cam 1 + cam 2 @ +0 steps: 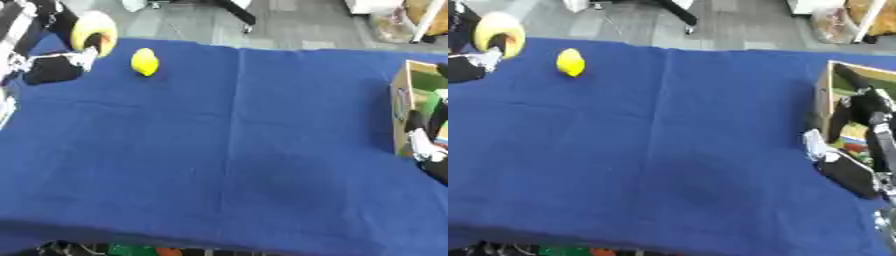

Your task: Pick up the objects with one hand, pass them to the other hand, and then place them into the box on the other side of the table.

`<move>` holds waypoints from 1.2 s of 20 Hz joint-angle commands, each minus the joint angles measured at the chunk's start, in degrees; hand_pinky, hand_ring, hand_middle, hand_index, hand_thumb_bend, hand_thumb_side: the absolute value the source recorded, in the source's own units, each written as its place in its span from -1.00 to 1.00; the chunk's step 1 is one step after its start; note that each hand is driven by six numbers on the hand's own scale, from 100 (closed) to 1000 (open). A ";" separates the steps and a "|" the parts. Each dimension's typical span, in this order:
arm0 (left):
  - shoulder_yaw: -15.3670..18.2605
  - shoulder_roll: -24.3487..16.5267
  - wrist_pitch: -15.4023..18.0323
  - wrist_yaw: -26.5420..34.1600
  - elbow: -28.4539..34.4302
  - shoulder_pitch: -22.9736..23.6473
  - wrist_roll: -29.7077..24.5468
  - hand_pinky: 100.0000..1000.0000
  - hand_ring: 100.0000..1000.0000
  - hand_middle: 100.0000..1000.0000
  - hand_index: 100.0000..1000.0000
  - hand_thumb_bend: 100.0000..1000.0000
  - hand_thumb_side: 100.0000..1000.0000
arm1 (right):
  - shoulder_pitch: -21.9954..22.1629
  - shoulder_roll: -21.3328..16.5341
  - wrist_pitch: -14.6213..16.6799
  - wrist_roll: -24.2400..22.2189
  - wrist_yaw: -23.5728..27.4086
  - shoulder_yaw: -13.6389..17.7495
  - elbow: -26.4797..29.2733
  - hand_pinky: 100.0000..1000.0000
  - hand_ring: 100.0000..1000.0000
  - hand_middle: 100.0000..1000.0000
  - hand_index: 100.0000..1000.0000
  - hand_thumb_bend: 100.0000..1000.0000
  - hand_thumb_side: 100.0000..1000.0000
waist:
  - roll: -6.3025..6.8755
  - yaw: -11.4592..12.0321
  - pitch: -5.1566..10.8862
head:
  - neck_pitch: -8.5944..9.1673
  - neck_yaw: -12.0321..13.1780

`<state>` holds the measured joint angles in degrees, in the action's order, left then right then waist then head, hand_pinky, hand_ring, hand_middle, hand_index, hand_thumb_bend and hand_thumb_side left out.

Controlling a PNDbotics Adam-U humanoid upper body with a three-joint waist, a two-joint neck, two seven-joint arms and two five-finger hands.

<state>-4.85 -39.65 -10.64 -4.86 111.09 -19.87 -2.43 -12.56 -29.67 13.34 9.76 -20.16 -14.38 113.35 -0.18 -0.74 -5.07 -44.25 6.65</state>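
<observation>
At about ten o'clock on the blue tablecloth [227, 150], the left hand [61, 67] has its fingers curled around a pale yellow round object [94, 30], held clear of the cloth; a yellow lemon-like fruit [144, 62] lies just beside it. The handover should happen mid-table, with release only once the other hand grips. The right hand [859, 112] hangs at three o'clock over the cardboard box [826, 95]; whether its fingers are spread, I cannot tell.

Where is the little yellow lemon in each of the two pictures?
Left eye view: the lemon lies on the blue cloth near the upper left, just right of the left hand holding a yellow thing.
Right eye view: the same lemon sits nearer the left edge, still at the top.
Shared landmark: the box at the right side of the table.
</observation>
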 commanded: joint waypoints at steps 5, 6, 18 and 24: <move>-4.92 4.05 0.49 6.01 3.49 -3.77 -5.33 0.19 -0.34 -0.45 -0.17 -1.00 -0.72 | -8.23 -1.75 5.16 -4.82 -0.17 -4.40 1.24 -0.50 -0.60 -0.65 0.89 -1.00 -0.63 | -0.38 -0.04 1.24 | 0.13 -0.58; -5.66 4.60 0.37 6.52 3.50 -4.11 -5.90 0.19 -0.34 -0.45 -0.17 -1.00 -0.71 | -9.23 -1.71 5.56 -5.35 -0.47 -4.97 1.24 -0.51 -0.61 -0.65 0.89 -1.00 -0.64 | -0.40 -0.01 1.25 | 0.13 -0.63; -13.69 6.74 -0.90 12.92 3.51 -7.77 -12.54 0.20 -0.34 -0.45 -0.18 -1.00 -0.58 | -15.75 0.23 4.56 -10.48 2.62 -11.20 1.24 -0.71 -0.74 -0.79 0.86 -1.00 -0.58 | -0.70 0.41 1.00 | 0.13 -0.72; -15.71 7.23 -0.49 15.53 3.51 -9.53 -14.61 0.20 -0.34 -0.47 -0.19 -1.00 -0.56 | -18.00 1.40 4.78 -12.01 4.76 -12.40 1.24 -0.79 -0.80 -0.85 0.84 -1.00 -0.57 | -0.77 0.65 1.01 | 0.13 -0.89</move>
<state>-20.67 -32.02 -11.28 9.88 113.60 -28.36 -16.62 -29.56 -27.96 18.04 -1.89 -16.11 -26.95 113.37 -0.30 -0.13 -5.06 -44.25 5.95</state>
